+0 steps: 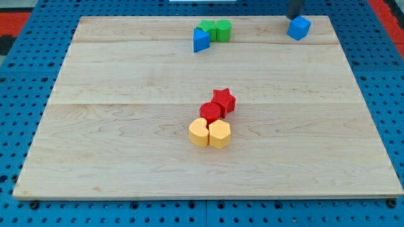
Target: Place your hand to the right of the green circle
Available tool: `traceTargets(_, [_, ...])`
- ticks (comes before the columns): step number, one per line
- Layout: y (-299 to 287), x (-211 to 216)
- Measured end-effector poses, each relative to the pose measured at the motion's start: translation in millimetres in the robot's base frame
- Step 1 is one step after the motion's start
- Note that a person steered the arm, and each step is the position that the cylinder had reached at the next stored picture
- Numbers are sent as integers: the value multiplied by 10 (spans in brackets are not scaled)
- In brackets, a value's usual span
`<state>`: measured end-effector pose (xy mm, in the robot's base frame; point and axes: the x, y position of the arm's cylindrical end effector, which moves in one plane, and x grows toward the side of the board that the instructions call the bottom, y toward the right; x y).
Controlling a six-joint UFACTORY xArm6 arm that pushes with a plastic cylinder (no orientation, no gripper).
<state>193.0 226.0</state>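
Tip [295, 17] touching blue cube [299, 28], well right of green circle [223, 29]

We look down on a pale wooden board [126, 157], made of long planks joined side by side, their seams running from the view's left to the view's right. It rests on a blue perforated base [19, 208] studded with rows of dark holes, which frames the board at the left, right and bottom. Patches of red surface [25, 16] show at both top corners of the view. A strip of white [202, 2] lies along the top edge. Soft, even light falls across the wood, casting only faint shadows
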Motion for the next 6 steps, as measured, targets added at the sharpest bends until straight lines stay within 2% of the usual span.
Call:
traceTargets(1, [19,473])
traceTargets(2, [-337,724])
traceTargets(3, [130,800])
traceTargets(4, [-397,1074])
traceTargets(5, [-1545,892])
traceTargets(6, [-1476,760])
